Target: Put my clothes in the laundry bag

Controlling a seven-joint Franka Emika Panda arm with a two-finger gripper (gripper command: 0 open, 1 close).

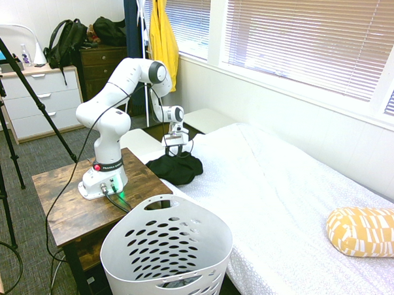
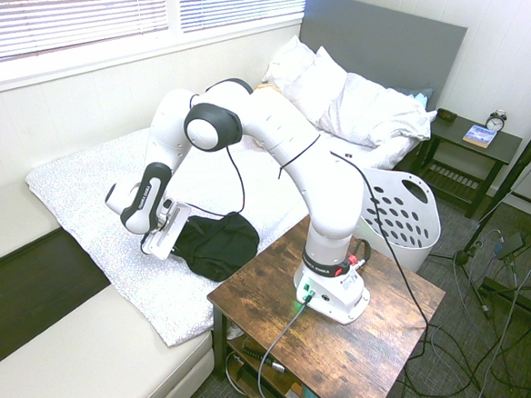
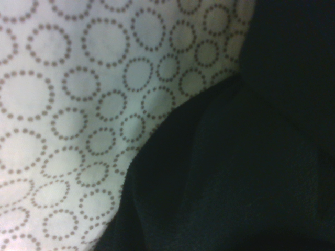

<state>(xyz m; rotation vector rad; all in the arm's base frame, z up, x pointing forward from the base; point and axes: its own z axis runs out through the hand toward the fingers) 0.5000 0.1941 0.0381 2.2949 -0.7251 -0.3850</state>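
Black clothes [image 1: 176,168] lie crumpled on the bed [image 1: 277,196], on its white circle-patterned cover at the corner nearest the desk [image 1: 68,199], well apart from the white laundry bag [image 1: 166,256]. In the first exterior view the clothes sit at about 12 o'clock from the laundry bag, which stands on the floor against the bed's side, just beside the desk. The tool [image 1: 174,143] is angled downward at the clothes' edge; whether it touches the fabric cannot be told. Its fingers are spread, gripping nothing. In the second exterior view the tool [image 2: 167,235] is at 9 o'clock of the clothes [image 2: 215,243]. The wrist view shows dark fabric [image 3: 235,172] against the cover's ring pattern. A yellow patterned pillow [image 1: 371,231] lies farther along the bed.
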